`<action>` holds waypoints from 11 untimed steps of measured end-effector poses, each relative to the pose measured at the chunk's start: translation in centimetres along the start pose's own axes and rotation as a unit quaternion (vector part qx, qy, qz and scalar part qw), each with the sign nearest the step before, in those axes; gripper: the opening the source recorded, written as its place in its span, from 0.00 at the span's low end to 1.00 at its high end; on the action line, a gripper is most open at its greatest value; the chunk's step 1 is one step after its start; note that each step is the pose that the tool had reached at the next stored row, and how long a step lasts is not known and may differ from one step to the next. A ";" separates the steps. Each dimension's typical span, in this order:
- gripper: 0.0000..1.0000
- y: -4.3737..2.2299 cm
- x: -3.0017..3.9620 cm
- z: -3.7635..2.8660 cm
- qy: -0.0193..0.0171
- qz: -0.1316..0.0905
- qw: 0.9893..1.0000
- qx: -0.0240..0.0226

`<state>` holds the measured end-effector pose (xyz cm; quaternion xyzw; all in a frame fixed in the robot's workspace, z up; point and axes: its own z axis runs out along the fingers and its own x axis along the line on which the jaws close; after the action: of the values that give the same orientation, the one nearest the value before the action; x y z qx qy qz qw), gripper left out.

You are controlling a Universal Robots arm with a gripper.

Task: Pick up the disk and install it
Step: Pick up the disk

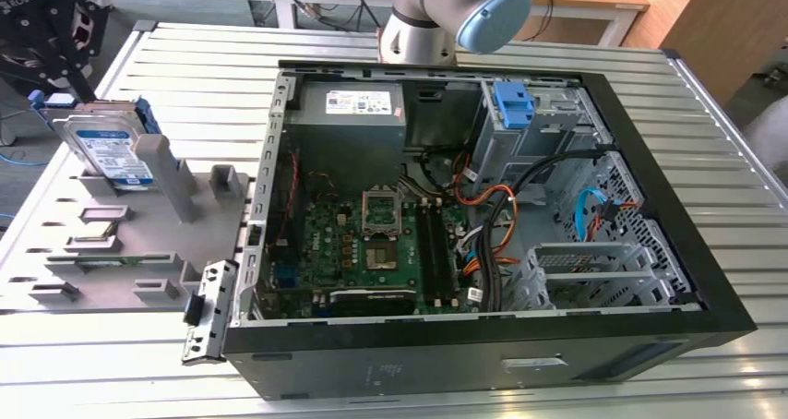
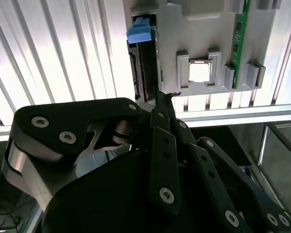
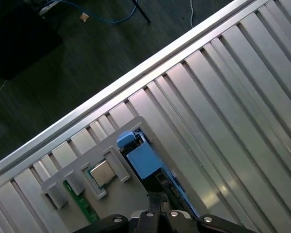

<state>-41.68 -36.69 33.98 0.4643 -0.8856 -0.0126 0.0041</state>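
Note:
The disk, silver with a white-and-blue label and a blue bracket, stands on edge in a slot of the grey holder at the exterior view's left. My gripper hangs just above and behind its top edge, fingers together and holding nothing. In the second wrist view the disk shows edge-on with its blue tab, just beyond my gripper. In the first wrist view the blue bracket of the disk lies just past my gripper.
An open computer case fills the middle of the slatted metal table, with a motherboard, a grey power supply, cables and a drive cage. The holder also carries a processor and a green memory stick.

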 end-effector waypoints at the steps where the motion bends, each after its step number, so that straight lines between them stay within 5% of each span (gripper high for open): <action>1: 0.11 0.00 0.00 0.01 0.000 -0.009 1.000 0.000; 6: 0.11 0.00 0.00 0.02 0.001 -0.054 0.999 0.000; 11: 0.11 0.00 0.00 0.03 0.003 -0.099 0.995 0.000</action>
<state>-41.69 -36.69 33.95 0.5499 -0.8351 -0.0121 0.0054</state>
